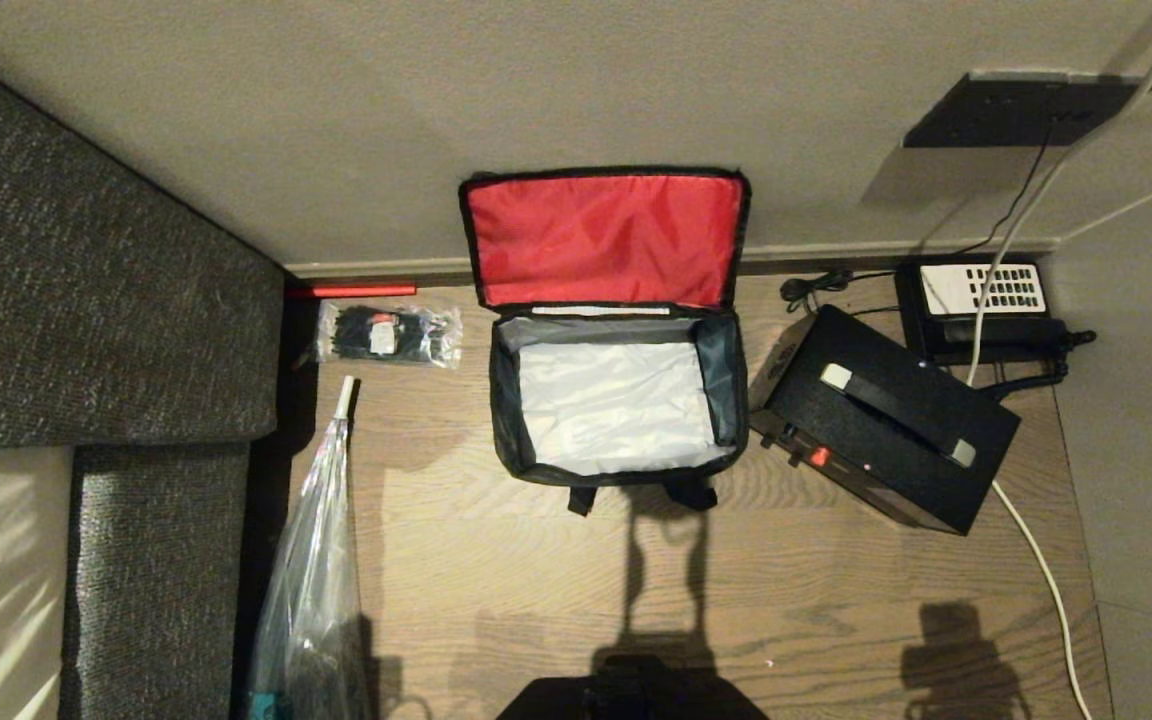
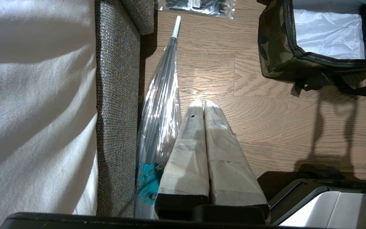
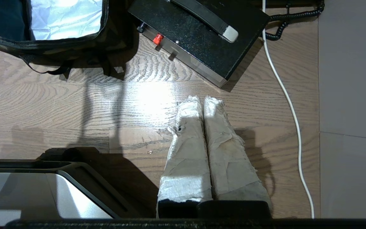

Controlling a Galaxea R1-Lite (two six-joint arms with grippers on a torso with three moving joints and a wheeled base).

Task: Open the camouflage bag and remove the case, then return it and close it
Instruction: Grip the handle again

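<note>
The camouflage bag [image 1: 511, 420] stands open on the wood floor by the wall, its red-lined lid [image 1: 604, 240] leaning back and its silver interior [image 1: 616, 405] empty. Its camouflage side [image 2: 275, 47] appears in the left wrist view, and its front wall [image 3: 84, 47] in the right wrist view. The black case [image 1: 896, 425] lies on the floor just right of the bag, handle up, red details on its near edge; the same case [image 3: 202, 35] appears in the right wrist view. My left gripper [image 2: 203, 102] and right gripper [image 3: 201, 99], both tape-wrapped, are shut, empty, and hang over bare floor near the robot, outside the head view.
A clear packet of black items [image 1: 388, 335] lies left of the bag. A folded clear umbrella [image 1: 321, 560] rests along the grey sofa [image 1: 106, 300]. A black telephone [image 1: 981, 300] with cords sits behind the case, and a white cable [image 1: 1036, 560] runs along the right.
</note>
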